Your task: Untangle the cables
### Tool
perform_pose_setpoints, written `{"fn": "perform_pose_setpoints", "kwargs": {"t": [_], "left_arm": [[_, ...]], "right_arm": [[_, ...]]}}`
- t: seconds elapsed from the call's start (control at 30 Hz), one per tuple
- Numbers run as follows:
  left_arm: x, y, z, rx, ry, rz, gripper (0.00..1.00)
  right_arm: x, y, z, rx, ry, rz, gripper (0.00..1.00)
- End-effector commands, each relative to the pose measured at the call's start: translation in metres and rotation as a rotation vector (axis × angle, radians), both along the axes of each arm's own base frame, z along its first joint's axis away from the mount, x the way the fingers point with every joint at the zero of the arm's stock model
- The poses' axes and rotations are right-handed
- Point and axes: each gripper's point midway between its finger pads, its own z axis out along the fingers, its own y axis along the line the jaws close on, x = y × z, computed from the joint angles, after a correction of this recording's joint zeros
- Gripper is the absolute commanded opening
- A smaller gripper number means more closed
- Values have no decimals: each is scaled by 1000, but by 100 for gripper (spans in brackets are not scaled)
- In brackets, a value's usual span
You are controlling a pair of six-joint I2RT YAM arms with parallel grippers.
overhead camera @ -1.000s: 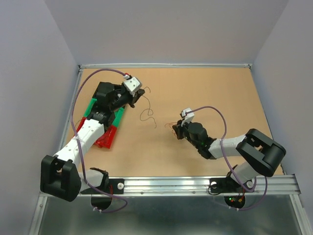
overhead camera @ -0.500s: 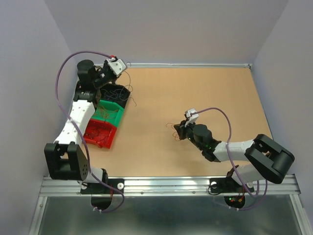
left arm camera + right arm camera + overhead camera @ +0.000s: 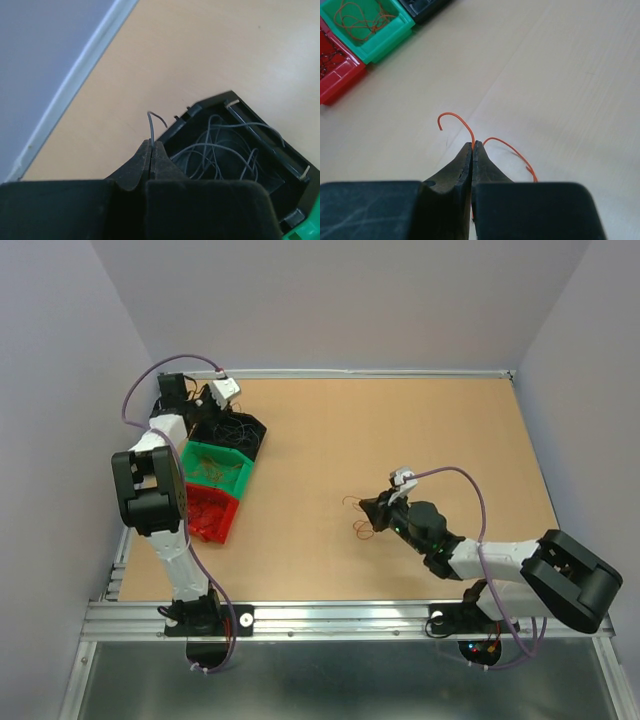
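Observation:
My left gripper [image 3: 151, 144] is shut on a thin black wire [image 3: 152, 122] whose curled end sticks out of the tips, at the far edge of the black bin [image 3: 260, 175]; in the top view it [image 3: 222, 390] is at the far left. Several black wires [image 3: 215, 155] lie in that bin. My right gripper [image 3: 473, 145] is shut on a thin orange-red wire [image 3: 455, 117], with a second orange loop [image 3: 512, 150] curling to the right over the table. In the top view it [image 3: 372, 510] sits mid-table with orange strands [image 3: 357, 517] at its tips.
Three bins stand in a row at the left: the black bin [image 3: 250, 435], the green bin [image 3: 240, 480] holding brownish-orange wires, the red bin [image 3: 225, 525]. A metal rail [image 3: 340, 372] borders the far edge and another [image 3: 135, 500] the left. Grey walls surround the board.
My left arm swung back from mid-left to the far left corner, carrying the black wire from the table to the black bin. My right gripper shifted slightly nearer and right with its orange wire.

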Motion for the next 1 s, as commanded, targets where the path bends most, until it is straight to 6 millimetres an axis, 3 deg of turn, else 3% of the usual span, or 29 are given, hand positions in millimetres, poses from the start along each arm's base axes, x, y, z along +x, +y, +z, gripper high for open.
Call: {"fn": "perform_pose_setpoints", "kwargs": {"t": [0.0, 0.1, 0.13, 0.27, 0.37, 0.4, 0.43, 0.47, 0.5, 0.53, 0.57, 0.63, 0.7, 0.8, 0.83, 0.9, 0.97], "left_arm": [[-10, 9, 13, 137, -73, -79, 0], [-38, 17, -24, 244, 88, -147, 0], [-42, 21, -40, 275, 138, -166, 0], [-53, 42, -74, 376, 323, -185, 0], [-72, 47, -104, 403, 471, -208, 0], [-76, 48, -111, 411, 494, -197, 14], [-65, 56, -109, 429, 464, -125, 31], [-69, 57, -117, 431, 470, -102, 71], [-54, 61, -110, 442, 399, -61, 81], [-61, 60, -107, 429, 412, -45, 83], [-50, 59, -86, 429, 334, -19, 84], [-47, 53, -64, 376, 293, 7, 89], [-40, 47, -27, 324, 234, 40, 93], [-43, 34, 0, 289, 196, 42, 95], [-45, 31, 10, 293, 176, 43, 95], [-52, 17, 8, 305, 175, 28, 96], [-55, 11, 21, 314, 137, 46, 95]], "right_arm": [[-10, -5, 2, 73, 15, -8, 0], [-17, -12, -3, 97, 38, -20, 0], [-18, -14, -4, 100, 42, -23, 1], [-22, -19, -6, 129, 64, -42, 0], [-25, -22, -7, 143, 77, -48, 1], [-25, -22, -8, 145, 84, -51, 1], [-24, -21, -9, 138, 88, -51, 1], [-22, -20, -11, 123, 102, -58, 1], [-19, -19, -11, 114, 105, -62, 0], [-17, -18, -14, 99, 115, -68, 0], [-15, -17, -16, 82, 125, -72, 1], [-9, -11, -19, 42, 149, -75, 1], [-7, -8, -22, 22, 170, -74, 0], [-7, -7, -26, 17, 189, -80, 3], [-7, -6, -30, 7, 197, -79, 10], [-5, -10, -38, -30, 224, -101, 20], [-1, -10, -38, -50, 236, -121, 42]]}}
